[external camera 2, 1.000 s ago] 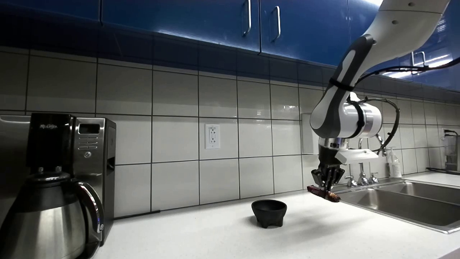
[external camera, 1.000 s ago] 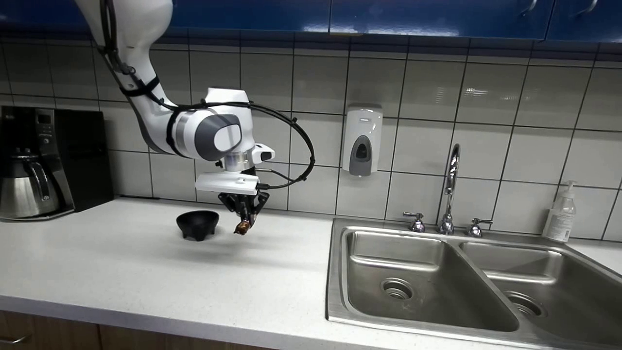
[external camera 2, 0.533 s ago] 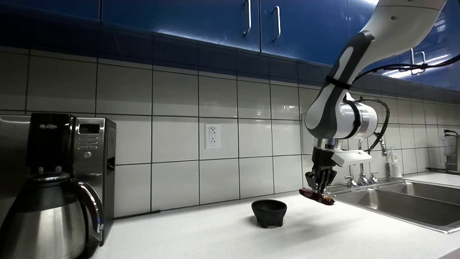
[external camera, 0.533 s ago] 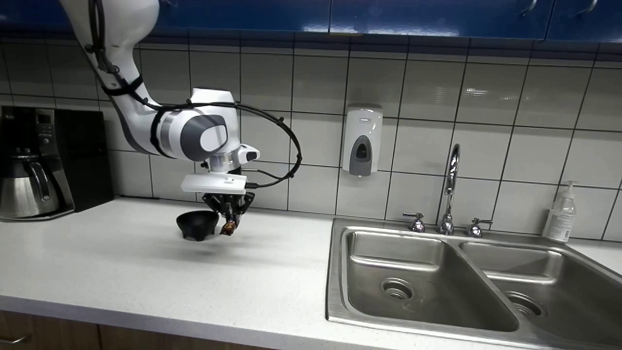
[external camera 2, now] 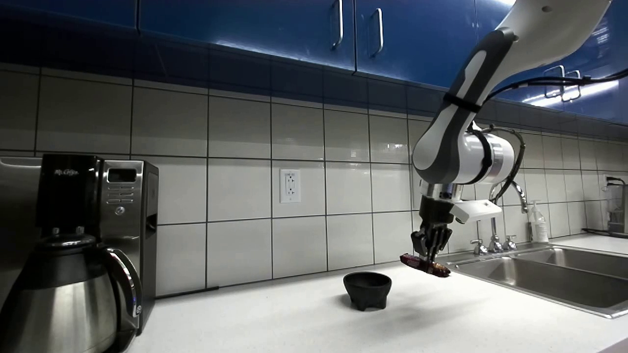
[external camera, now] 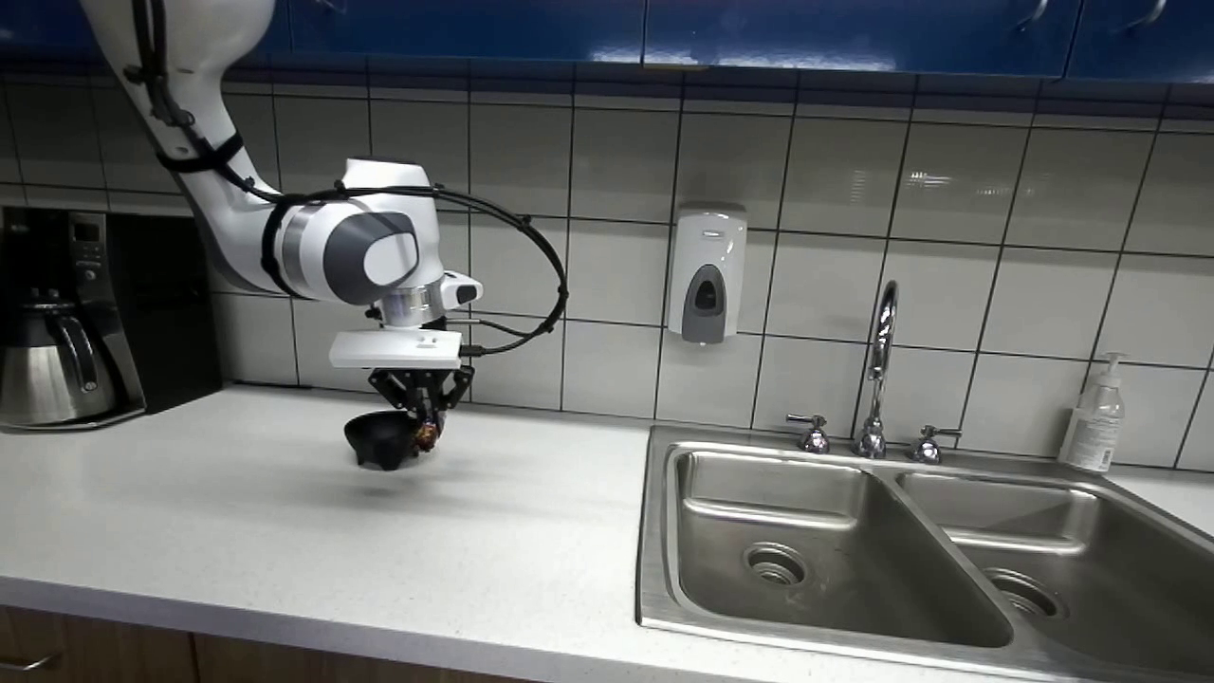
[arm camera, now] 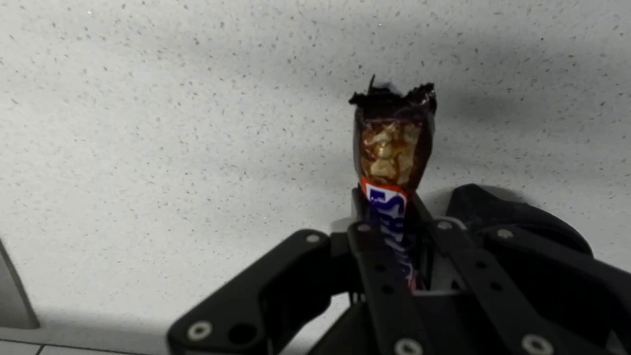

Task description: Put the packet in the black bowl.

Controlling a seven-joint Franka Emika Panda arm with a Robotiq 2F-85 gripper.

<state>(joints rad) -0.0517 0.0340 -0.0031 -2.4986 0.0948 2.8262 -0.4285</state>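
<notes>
Pincer (external camera 2: 431,258) closed on the chocolate bar (arm camera: 393,150), beside the bowl (external camera 2: 367,291), not over it: let go early and it could miss!

The arm (external camera: 237,218) is smooth, rounded and white, set with dark grey panels (external camera 2: 495,59); a pale oval (external camera: 391,259) marks one grey cap (external camera: 349,263) near a silver ring (external camera: 410,306). Below the ring is a flat white box (external camera: 396,349), and just beside the ring a small, dark-faced white bump (external camera: 457,287). Black cables (external camera: 563,289), tied down by black straps (external camera: 201,161), bow out in a wide loop. The fingers (arm camera: 367,249) are black jointed bars with round silver screws (arm camera: 199,330) and dark holes (arm camera: 241,334).
</notes>
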